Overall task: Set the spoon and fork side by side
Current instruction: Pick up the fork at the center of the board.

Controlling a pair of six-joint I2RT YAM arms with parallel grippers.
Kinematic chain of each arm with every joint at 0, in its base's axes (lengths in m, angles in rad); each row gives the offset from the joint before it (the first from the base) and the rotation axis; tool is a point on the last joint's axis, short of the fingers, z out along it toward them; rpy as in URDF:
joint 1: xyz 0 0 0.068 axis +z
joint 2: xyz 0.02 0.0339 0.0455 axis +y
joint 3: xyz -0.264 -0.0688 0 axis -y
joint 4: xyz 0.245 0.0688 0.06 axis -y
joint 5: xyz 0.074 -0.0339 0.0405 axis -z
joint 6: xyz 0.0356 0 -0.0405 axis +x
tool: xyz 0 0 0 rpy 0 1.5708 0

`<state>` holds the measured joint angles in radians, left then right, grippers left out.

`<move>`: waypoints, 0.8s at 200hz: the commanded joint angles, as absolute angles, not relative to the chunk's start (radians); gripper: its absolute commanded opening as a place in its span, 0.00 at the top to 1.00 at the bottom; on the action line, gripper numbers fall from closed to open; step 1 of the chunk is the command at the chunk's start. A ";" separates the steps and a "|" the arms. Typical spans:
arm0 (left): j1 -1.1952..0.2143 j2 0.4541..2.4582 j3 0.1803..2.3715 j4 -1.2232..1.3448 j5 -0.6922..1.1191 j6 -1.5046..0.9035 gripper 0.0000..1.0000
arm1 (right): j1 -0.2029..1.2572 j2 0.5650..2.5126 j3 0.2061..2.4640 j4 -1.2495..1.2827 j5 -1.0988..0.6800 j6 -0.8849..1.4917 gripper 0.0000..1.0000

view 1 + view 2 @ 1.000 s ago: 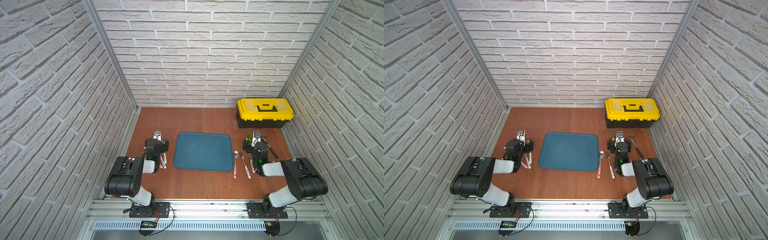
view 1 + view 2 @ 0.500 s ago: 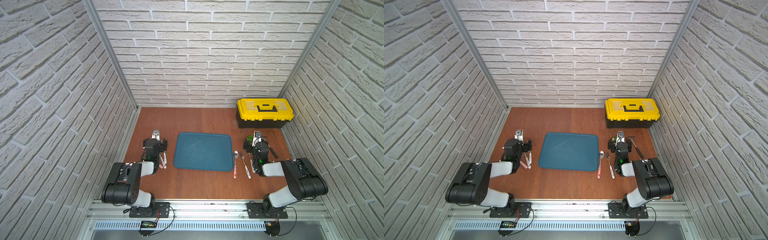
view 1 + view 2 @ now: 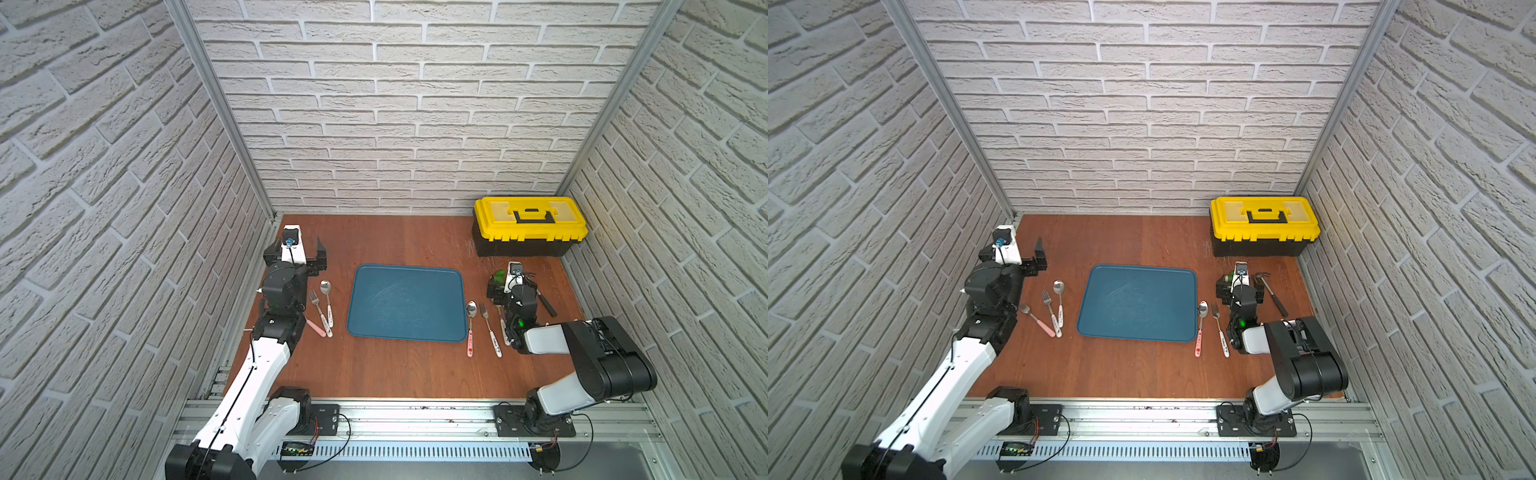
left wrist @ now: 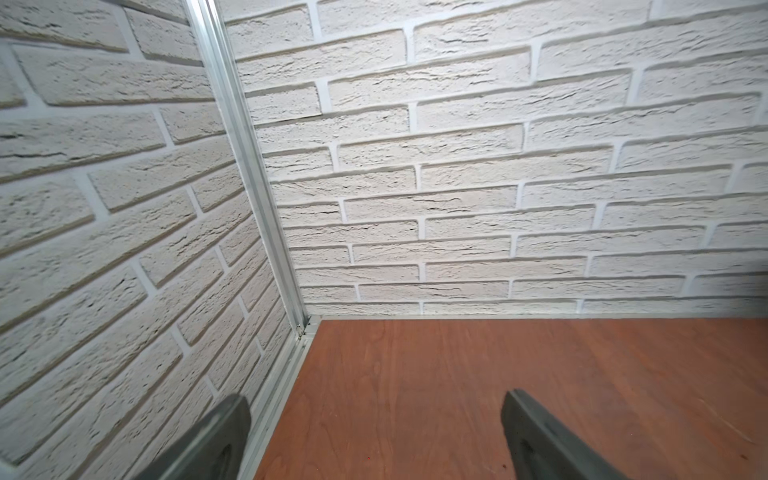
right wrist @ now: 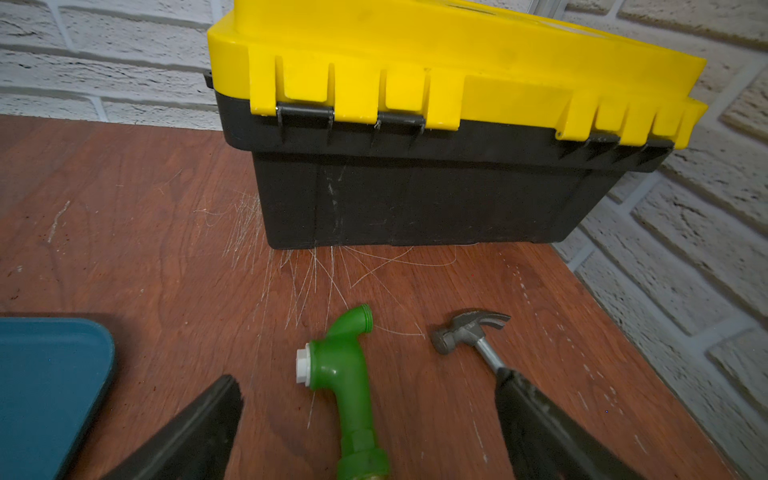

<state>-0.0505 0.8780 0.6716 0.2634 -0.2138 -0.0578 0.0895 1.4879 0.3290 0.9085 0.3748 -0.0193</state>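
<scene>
Tabletop [image 3: 395, 374] is carrying a tray [image 3: 407, 303]; left fingers [image 4: 536, 432] and right fingers [image 5: 540, 424] are gaping wide, holding nothing. Spoon [image 3: 1060, 305] and fork [image 3: 1051, 313] are lying just left of the tray, handles converging; fingers dropping that wide are risking a shove into the pink fork [image 3: 1038, 319].

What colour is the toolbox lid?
The lid is yellow, on a black base. It shows best in the right wrist view.
</scene>
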 commanded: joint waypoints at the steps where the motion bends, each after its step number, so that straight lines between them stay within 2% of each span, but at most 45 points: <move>1: -0.054 0.861 0.736 0.102 -0.087 -0.143 0.02 | 0.103 1.257 0.443 0.622 0.388 -0.043 0.01; 22: -0.043 0.859 0.816 -0.067 -0.051 -0.291 0.02 | 0.104 1.077 0.598 0.271 0.334 0.030 0.01; 38: -0.023 0.871 0.843 -0.120 0.035 -0.300 0.02 | 0.104 1.040 0.634 0.242 0.265 0.084 0.01; 45: -0.011 0.876 0.831 -0.101 0.088 -0.314 0.02 | 0.104 1.043 0.628 0.272 0.336 0.209 0.01; 58: -0.002 0.867 0.794 -0.044 0.101 -0.387 0.02 | 0.095 1.045 0.658 0.168 0.379 0.418 0.01; 61: 0.002 0.865 0.792 -0.048 0.099 -0.409 0.02 | 0.090 1.049 0.665 0.155 0.363 0.436 0.01; 77: 0.048 0.913 0.876 -0.211 0.148 -0.460 0.02 | 0.057 1.094 0.745 0.064 0.041 0.341 0.00; 81: 0.053 0.932 0.917 -0.266 0.143 -0.462 0.02 | 0.058 1.109 0.762 0.046 0.014 0.326 0.10; 89: 0.055 0.970 0.967 -0.354 0.118 -0.456 0.13 | 0.057 1.146 0.792 0.025 -0.021 0.325 0.31; 99: 0.054 1.014 1.019 -0.442 0.103 -0.444 0.31 | 0.060 1.177 0.828 -0.017 -0.043 0.327 0.39; 111: 0.054 1.063 1.087 -0.564 0.058 -0.457 0.73 | 0.061 1.193 0.864 -0.089 -0.023 0.348 0.45; 117: 0.054 1.083 1.109 -0.603 0.057 -0.456 1.00 | 0.062 1.193 0.873 -0.110 -0.015 0.350 0.48; 143: 0.079 1.139 1.169 -0.726 0.107 -0.523 1.00 | 0.063 1.178 0.906 -0.204 0.052 0.387 0.51; 160: 0.079 1.158 1.181 -0.756 0.074 -0.638 1.00 | 0.066 1.166 0.903 -0.212 0.087 0.396 0.36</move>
